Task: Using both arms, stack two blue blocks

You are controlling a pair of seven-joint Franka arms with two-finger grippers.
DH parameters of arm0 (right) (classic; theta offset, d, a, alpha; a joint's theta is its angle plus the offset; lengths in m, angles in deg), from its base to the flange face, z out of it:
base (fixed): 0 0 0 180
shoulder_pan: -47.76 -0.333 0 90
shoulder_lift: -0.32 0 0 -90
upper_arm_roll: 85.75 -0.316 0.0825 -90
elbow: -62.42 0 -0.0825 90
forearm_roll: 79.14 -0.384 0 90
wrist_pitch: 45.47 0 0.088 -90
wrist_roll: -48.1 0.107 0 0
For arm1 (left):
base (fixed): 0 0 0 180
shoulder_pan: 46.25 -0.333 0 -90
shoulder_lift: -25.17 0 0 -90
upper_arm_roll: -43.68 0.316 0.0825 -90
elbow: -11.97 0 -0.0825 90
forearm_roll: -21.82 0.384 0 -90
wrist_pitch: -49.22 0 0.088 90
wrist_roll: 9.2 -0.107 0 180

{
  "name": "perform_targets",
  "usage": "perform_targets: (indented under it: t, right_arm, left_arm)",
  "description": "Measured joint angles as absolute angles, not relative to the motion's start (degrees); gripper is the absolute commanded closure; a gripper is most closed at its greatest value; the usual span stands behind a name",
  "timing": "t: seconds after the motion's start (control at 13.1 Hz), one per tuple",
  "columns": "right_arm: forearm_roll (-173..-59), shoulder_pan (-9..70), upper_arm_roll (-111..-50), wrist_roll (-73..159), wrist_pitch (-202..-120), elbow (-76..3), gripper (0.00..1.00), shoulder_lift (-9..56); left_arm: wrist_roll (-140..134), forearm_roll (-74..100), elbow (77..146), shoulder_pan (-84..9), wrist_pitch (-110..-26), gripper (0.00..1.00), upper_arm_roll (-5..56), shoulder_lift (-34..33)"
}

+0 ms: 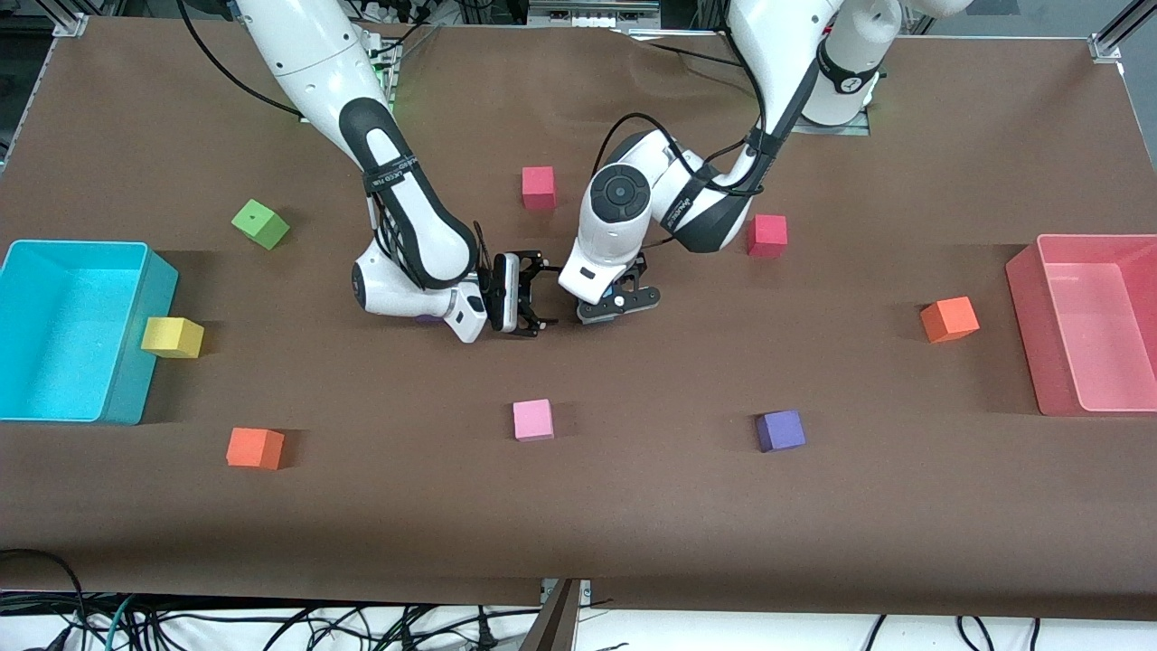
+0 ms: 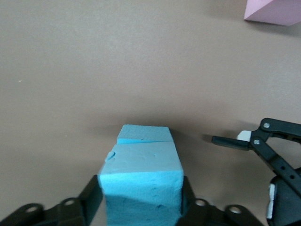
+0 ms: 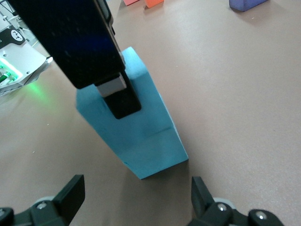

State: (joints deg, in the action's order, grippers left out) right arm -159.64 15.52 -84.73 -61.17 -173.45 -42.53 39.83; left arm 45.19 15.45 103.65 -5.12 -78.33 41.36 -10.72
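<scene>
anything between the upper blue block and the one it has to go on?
No. The upper blue block, being released by the left gripper, already sits on the lower blue block, with no gap visible. The right gripper is open beside the stack, touching neither.

blue blocks (image 3: 136, 127): 2 | orange cubes (image 1: 949, 319): 2 | red cubes (image 1: 539, 187): 2 | bins (image 1: 54, 330): 2

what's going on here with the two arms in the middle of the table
The left gripper is opening around the upper blue block, which sits on the lower blue block mid-table. The stack is already formed and is being released. The right gripper is open beside the stack, holding nothing. Other coloured cubes lie scattered around.
</scene>
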Motion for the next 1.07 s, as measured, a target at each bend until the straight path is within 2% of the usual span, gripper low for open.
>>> perform_targets:
  t: [0.53, 0.69, 0.84, 1.07]
  right_arm:
    - [-159.6, 15.5, -84.7, -61.3, -173.4, -42.5, 0.00, 39.8]
    - [-159.6, 15.6, -84.7, -61.3, -173.4, -42.5, 0.00, 39.8]
    - [-159.6, 15.6, -84.5, -61.3, -173.1, -42.5, 0.00, 39.8]
    - [-157.6, 15.8, -81.1, -61.1, -165.6, -42.4, 0.00, 39.2]
  left_arm:
    - [45.2, 15.5, 102.7, -5.4, -78.8, 0.00, 41.9, -8.8]
    - [45.1, 15.5, 103.9, -7.7, -76.2, 0.00, 42.5, -4.6]
    - [39.4, 15.5, 106.1, -12.9, -69.5, 0.00, 42.8, 1.9]
    - [24.3, 15.5, 107.8, -22.3, -57.2, 0.00, 43.0, 12.1]
